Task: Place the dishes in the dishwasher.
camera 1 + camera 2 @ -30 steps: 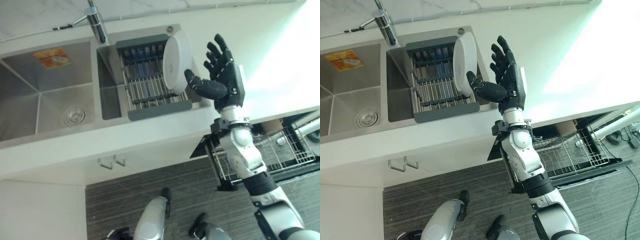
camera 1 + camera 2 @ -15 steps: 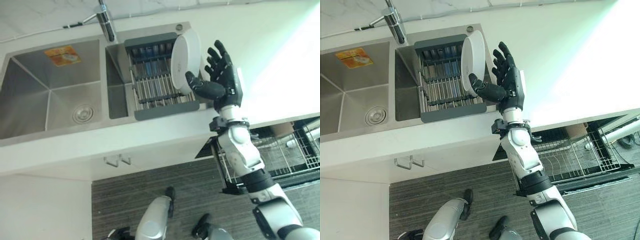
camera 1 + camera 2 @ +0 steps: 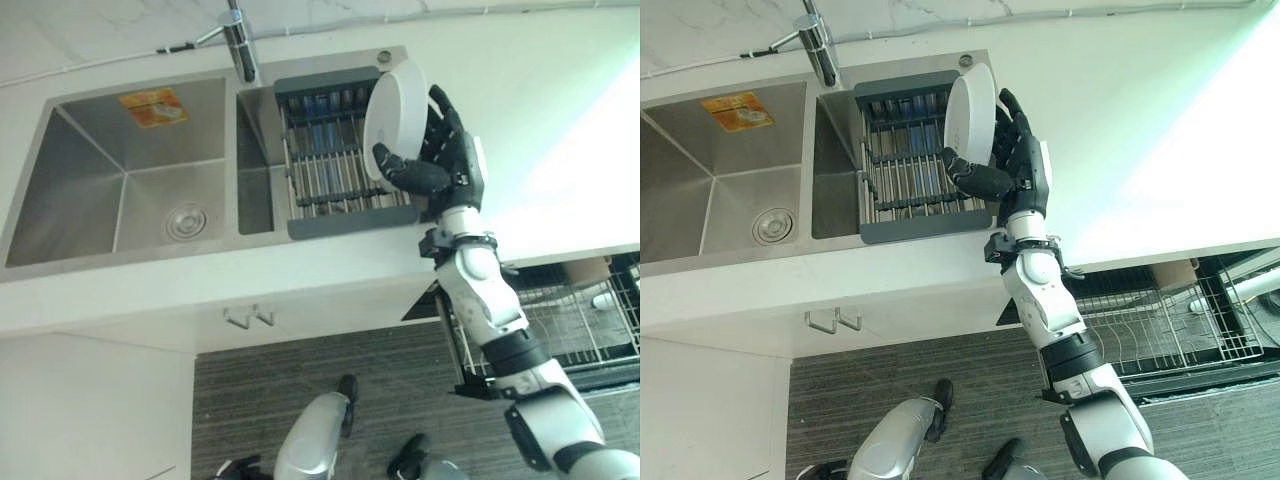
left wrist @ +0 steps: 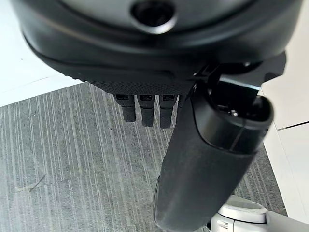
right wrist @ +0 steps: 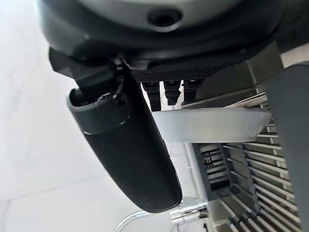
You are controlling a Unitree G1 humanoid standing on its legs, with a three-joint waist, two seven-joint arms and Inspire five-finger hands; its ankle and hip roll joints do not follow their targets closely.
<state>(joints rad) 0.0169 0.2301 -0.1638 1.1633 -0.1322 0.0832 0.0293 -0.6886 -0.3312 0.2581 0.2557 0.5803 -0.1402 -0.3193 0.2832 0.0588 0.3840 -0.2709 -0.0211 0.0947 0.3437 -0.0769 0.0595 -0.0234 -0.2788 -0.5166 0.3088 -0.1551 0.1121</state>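
Note:
A white plate [image 3: 392, 110] stands on edge at the right end of the grey drying rack [image 3: 325, 150] that sits in the right sink basin. My right hand [image 3: 452, 165] is at the plate's right rim. Its thumb lies across the plate's front face and its straight fingers reach behind it. In the right wrist view the plate's rim [image 5: 212, 123] shows between the thumb [image 5: 125, 150] and the fingers. The hand is open around the rim, without a firm pinch. My left hand [image 4: 207, 159] hangs over the striped floor with relaxed fingers and holds nothing.
The dishwasher's pulled-out wire rack [image 3: 1160, 335] sits low at the right under the white counter [image 3: 540, 120]. The left sink basin [image 3: 130, 170] has a drain and an orange label. A faucet [image 3: 238, 40] rises behind the sink. Only the plate stands in the drying rack.
The camera has shifted, sliding the scene to the right. My right hand has moved left onto the plate: its fingers now sit behind the rim, where before they stood apart from it.

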